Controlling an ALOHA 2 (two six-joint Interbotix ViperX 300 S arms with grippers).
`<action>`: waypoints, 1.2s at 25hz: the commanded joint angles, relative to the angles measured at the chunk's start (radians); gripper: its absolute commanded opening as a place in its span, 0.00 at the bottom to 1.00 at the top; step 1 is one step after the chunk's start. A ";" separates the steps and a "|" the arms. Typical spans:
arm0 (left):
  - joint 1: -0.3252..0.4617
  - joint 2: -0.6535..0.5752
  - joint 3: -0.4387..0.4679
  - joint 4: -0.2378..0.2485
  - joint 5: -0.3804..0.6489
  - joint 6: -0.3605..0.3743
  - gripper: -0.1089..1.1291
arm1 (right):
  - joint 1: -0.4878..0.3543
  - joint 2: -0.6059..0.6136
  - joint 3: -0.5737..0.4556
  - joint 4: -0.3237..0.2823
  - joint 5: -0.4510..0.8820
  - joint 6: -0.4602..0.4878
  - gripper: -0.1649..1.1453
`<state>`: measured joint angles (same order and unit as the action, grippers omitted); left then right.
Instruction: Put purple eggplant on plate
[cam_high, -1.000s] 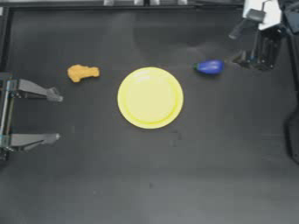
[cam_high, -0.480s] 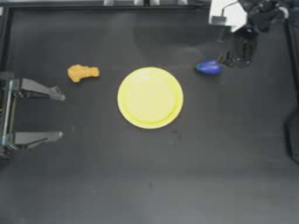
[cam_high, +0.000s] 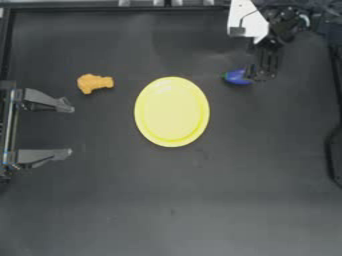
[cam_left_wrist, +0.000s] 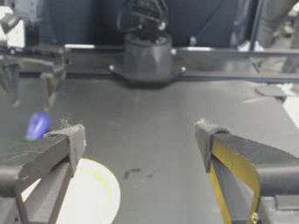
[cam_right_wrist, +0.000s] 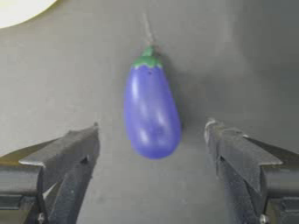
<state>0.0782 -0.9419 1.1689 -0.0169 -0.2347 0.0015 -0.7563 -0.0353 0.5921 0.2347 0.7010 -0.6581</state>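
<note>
One target: purple eggplant (cam_right_wrist: 151, 113), lying flat on the table (cam_high: 167, 200), at 2 o'clock from the plate (cam_high: 172, 111), well clear of its rim.
Orientation: green stem tip toward the plate, rounded fat end toward the right gripper (cam_right_wrist: 152, 144).
Right gripper: at the fat end, just beside it; jaws spread wide, one on each side, neither touching.
Left gripper (cam_high: 57, 127): parked at 9 o'clock of the table, jaws apart, holding nothing.
Handling, judged: light, rigid, glossy skin, likely slippery; tapered, so prone to squirting out endways.
Grasp point, judged: across the widest belly, short of the rounded end, firm closure.
Bystander: orange lumpy piece (cam_high: 93, 82), at 10 o'clock from the plate.
</note>
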 joint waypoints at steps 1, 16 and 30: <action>0.003 0.018 -0.011 -0.002 -0.002 0.000 0.92 | 0.012 0.014 -0.006 0.012 -0.017 -0.005 0.89; 0.015 0.018 -0.009 -0.002 0.011 0.000 0.92 | 0.041 0.117 -0.009 0.018 -0.026 -0.003 0.83; 0.015 0.018 -0.009 -0.003 0.014 -0.003 0.92 | 0.069 0.084 -0.049 0.000 0.043 0.011 0.26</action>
<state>0.0920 -0.9419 1.1689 -0.0184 -0.2209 0.0000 -0.6995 0.0920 0.5783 0.2286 0.7271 -0.6489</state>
